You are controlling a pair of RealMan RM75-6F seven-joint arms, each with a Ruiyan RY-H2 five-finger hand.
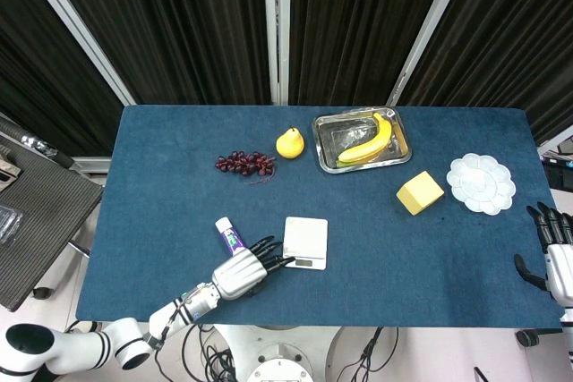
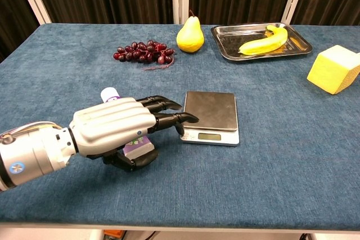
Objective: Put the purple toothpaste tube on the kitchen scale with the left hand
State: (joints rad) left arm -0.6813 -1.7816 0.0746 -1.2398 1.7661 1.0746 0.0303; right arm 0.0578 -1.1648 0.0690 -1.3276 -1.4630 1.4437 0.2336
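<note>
Your left hand (image 2: 115,127) lies over the purple toothpaste tube with white cap (image 2: 110,94) on the blue tabletop (image 2: 281,155), thumb curled beneath its crimped end; whether it grips, you cannot tell. Its fingertips (image 2: 188,118) reach the square silver kitchen scale (image 2: 210,116). Your right hand (image 1: 555,252) hangs off the table edge, fingers spread, holding nothing.

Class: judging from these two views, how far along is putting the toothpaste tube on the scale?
Done: the left hand has reached the purple toothpaste tube. In hand: its fingers reach over and past the tube, which lies on the table. Left: lifting it and setting it on the kitchen scale, whose platform is bare.
</note>
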